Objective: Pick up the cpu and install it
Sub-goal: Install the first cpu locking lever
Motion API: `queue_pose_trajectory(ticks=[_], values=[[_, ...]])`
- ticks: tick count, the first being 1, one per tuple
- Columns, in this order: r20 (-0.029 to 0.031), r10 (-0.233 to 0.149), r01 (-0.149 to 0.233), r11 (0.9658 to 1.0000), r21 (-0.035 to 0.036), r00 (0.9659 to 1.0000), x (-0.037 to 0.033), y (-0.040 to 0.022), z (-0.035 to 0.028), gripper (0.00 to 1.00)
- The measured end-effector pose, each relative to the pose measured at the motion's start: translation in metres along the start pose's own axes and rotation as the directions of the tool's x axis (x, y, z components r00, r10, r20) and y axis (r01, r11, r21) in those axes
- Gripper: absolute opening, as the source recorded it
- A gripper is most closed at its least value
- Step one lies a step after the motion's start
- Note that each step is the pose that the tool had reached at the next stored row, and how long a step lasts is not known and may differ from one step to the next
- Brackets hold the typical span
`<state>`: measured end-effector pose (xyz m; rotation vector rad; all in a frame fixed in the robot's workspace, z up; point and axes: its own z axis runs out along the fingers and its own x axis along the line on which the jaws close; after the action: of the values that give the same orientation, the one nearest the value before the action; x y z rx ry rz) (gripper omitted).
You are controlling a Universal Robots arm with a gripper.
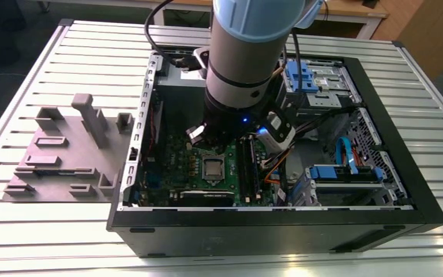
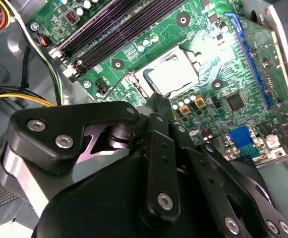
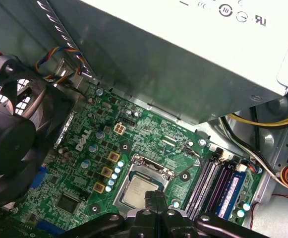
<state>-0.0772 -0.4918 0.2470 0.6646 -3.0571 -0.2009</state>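
Slatted metal tabletop (image 1: pixel 75 63) carrying an open computer case (image 1: pixel 406 190), walls close on every side. Inside, on the green board (image 3: pixel 148 134), cpu (image 2: pixel 176 74) lying flat in its socket, apparently seated. Hand (image 2: pixel 156 101) just above its edge, fingers together, holding nothing; the arm (image 1: pixel 244 57) hiding much of the case interior.

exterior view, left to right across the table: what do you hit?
Grey fixture → case's side wall → cpu in its socket on the green board, below the arm → blue cable → case's other side wall.
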Motion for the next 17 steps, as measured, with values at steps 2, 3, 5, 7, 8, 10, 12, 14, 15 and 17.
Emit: queue_pose_trajectory(ticks=[2, 3, 5, 7, 8, 10, 12, 14, 15, 17], values=[[0.0, 0.0, 0.0, 1.0, 0.0, 1.0, -0.0006, 0.0013, 0.0, 0.1], [0.0001, 0.0, 0.0, 1.0, -0.0001, 1.0, -0.0013, 0.0024, 0.0002, 0.1], [0.0002, 0.0, 0.0, 1.0, -0.0002, 1.0, -0.0031, 0.0045, 0.0006, 0.1], [0.0002, 0.001, -0.001, 1.0, -0.0001, 1.0, -0.005, 0.006, 0.0008, 0.1], [0.0003, 0.001, -0.001, 1.0, -0.0002, 1.0, -0.006, 0.0063, 0.0008, 0.1], [0.0002, 0.001, -0.001, 1.0, -0.0001, 1.0, -0.0083, 0.0068, 0.0008, 0.1], [0.0002, 0.001, -0.001, 1.0, -0.0001, 1.0, -0.0114, 0.0068, 0.0008, 0.1], [0.0001, 0.001, -0.001, 1.0, -0.0001, 1.0, -0.0153, 0.0065, 0.0008, 0.1], [0.0002, 0.001, -0.001, 1.0, -0.0001, 1.0, -0.0171, 0.0062, 0.0007, 0.1], [-0.0002, 0.001, -0.001, 1.0, 0.0001, 1.0, -0.0192, 0.0059, -0.0009, 0.1]])
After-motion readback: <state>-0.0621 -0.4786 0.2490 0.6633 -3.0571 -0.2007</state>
